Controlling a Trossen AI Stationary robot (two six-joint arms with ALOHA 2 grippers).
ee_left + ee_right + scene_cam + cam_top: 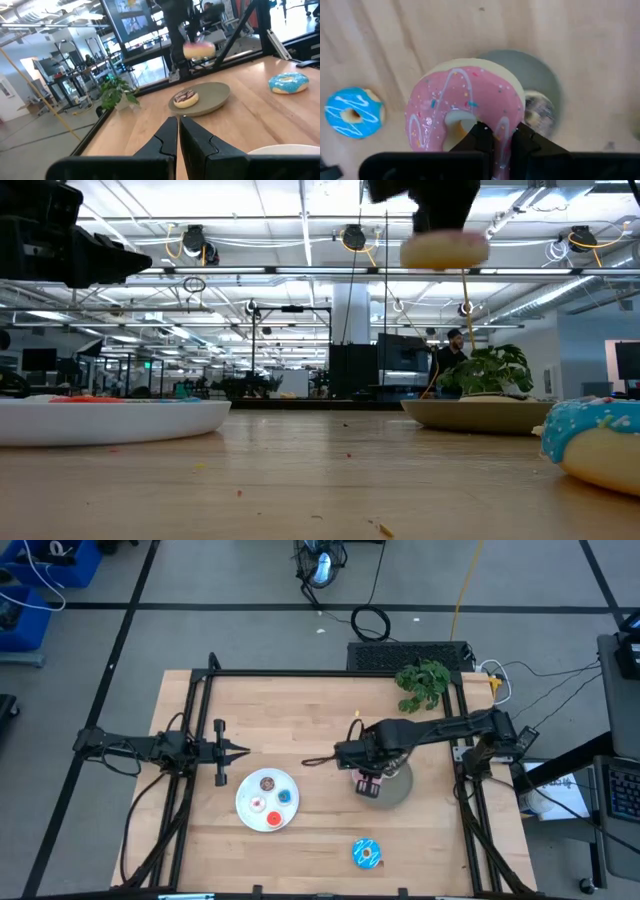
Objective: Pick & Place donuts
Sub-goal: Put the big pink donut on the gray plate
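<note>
- Two arms on this rig, but only the right gripper [496, 134] is carrying anything: its fingers are pinched on the pink donut [465, 110], one finger poking through the hole and the other against the outer edge, so the ring sits right at the fingertips.
- From above, the right gripper [367, 783] is over the near-left edge of the grey plate [398, 786], with the pink donut lifted clear of it. The low view backs that up: the pink donut [443, 249] hangs high in the air, well above the grey plate [478, 414].
- The brown donut with pale drizzle [185, 98] is lying flat on the grey plate [212, 95], towards one side of it. The pink donut [199, 50] is up above the plate, not touching either one.
- The blue sprinkled donut [367, 854] sits by itself on the table [320, 710] near the front edge, well apart from both plates.
- The white plate [250, 812] is to the left of the grey one, with the tiny brown donut [267, 783], tiny red donut [274, 818], tiny blue donut [285, 796] and tiny white donut [257, 804] on it.
- The left gripper [178, 131] is parked over the table's left side, just past the white plate, fingers pressed together with nothing between them.
</note>
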